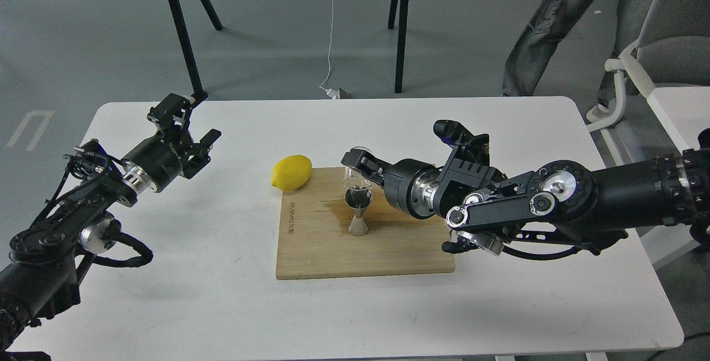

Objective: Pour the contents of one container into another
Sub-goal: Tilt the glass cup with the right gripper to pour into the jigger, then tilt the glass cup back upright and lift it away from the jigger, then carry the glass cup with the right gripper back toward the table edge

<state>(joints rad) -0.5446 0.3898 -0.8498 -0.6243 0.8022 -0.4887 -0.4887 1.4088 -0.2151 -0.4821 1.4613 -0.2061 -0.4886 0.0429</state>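
A shiny steel jigger (pixel 358 214) stands upright on the bamboo cutting board (pixel 363 250), near the board's middle. Just above its top cone hangs the small clear glass tumbler (pixel 355 179), with my right gripper (pixel 358 168) shut on it. The tumbler looks close to upright; its exact tilt is hard to read. My left gripper (pixel 191 128) hovers open over the table's far left, well away from the board, with nothing between its fingers.
A yellow lemon (pixel 291 172) lies at the board's back left corner. A dark wet patch marks the board around the jigger. A person's legs (pixel 546 23) stand beyond the table's far right. A chair (pixel 665 39) is at right.
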